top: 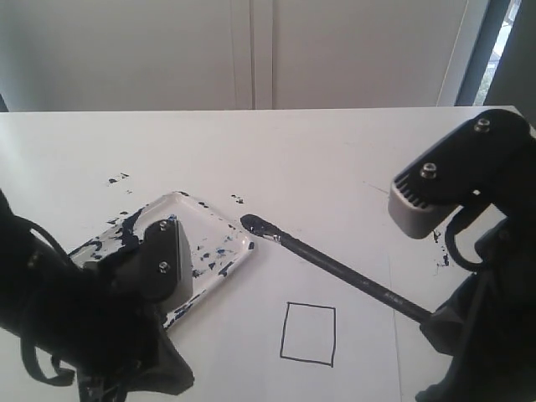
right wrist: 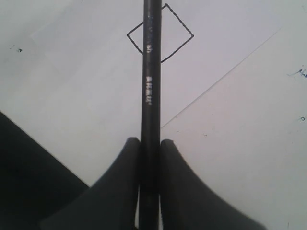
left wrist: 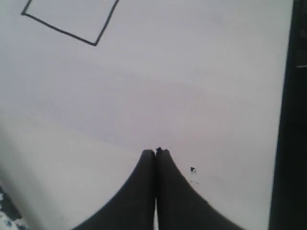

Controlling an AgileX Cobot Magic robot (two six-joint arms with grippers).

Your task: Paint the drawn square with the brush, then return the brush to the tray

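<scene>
The drawn square (top: 308, 334) is on the white tabletop (top: 335, 142), near the front edge and about in the middle between the two arms. Its inside is white and only the thin black outline shows.

The brush (top: 339, 270) is held at the end of its handle by the right end effector (right wrist: 150, 141). The two fingers press on the black handle from both sides. From there the handle runs slanted across the tabletop and passes beside the far corner of the square in the exterior view. Its dark bristle tip is just beside the right rim of the tray (top: 209, 219). I cannot tell if the tip touches the tabletop.

The tray is to the left of the square, and dark paint is smeared and splattered inside it. The left arm covers its near part.

The left end effector (left wrist: 155, 152) has its fingers pressed together with nothing between them. It hangs over bare tabletop, with a corner of the square farther ahead.

A few small dark paint specks (top: 117, 178) lie on the tabletop beyond the tray.
</scene>
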